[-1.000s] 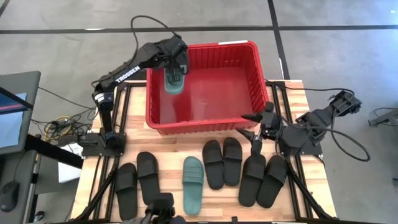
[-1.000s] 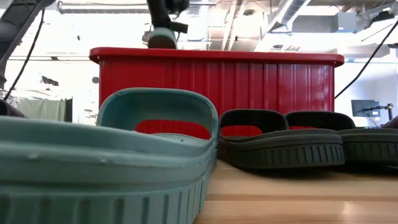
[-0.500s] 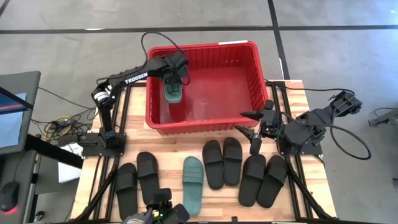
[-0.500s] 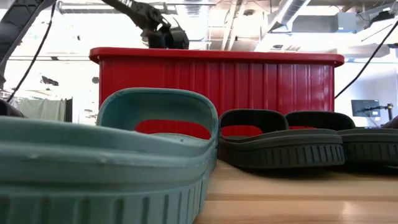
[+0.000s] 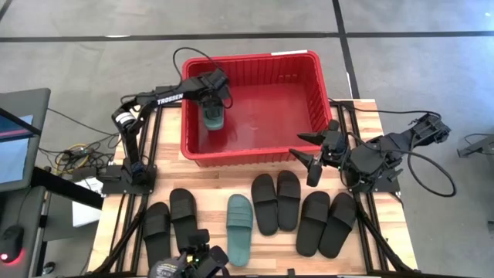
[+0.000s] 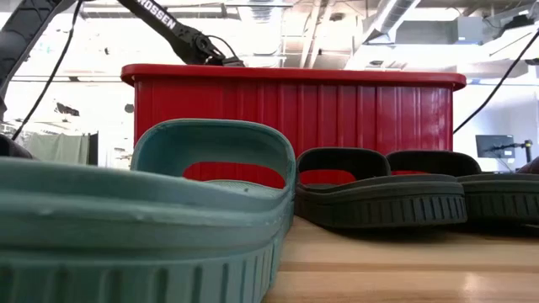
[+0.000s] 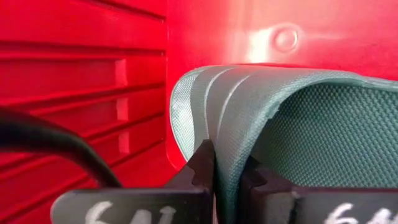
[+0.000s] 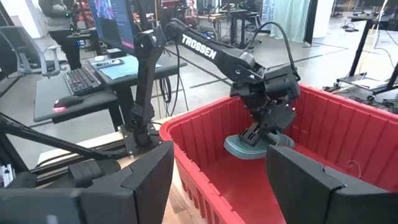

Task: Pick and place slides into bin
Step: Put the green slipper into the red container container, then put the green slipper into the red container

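The red bin [image 5: 324, 100] stands at the table's far middle. My left gripper [image 5: 213, 103] is inside it by the left wall, shut on a dull green slide [image 5: 214, 118], also seen in the right wrist view [image 8: 250, 148]. My right gripper [image 5: 312, 158] is open and empty above the table, just in front of the bin's near right wall. On the table lie a second green slide [image 5: 239, 228] and three black pairs: left [image 5: 171, 222], middle [image 5: 276, 201], right [image 5: 326, 224]. In the low view the bin's wall [image 6: 337, 109] hides the left gripper. My left gripper pinches the green slide's ribbed strap [image 7: 214, 118] between its two fingers [image 7: 204, 167], at the strap's edge. The fingers come from above, pointing down. The slide hangs below them low in the bin; I cannot tell whether it touches the floor.
The seven loose slides lie in a row along the table's near half. A small camera unit [image 5: 197, 262] sits at the near edge. The bin's floor [image 5: 270, 116] is bare to the right of the held slide. A desk with a monitor stands left of the table.
My left gripper has gone down into the bin with the green slide, from above the rim to below it, and a little toward the near edge. My right gripper has barely moved and stayed open.
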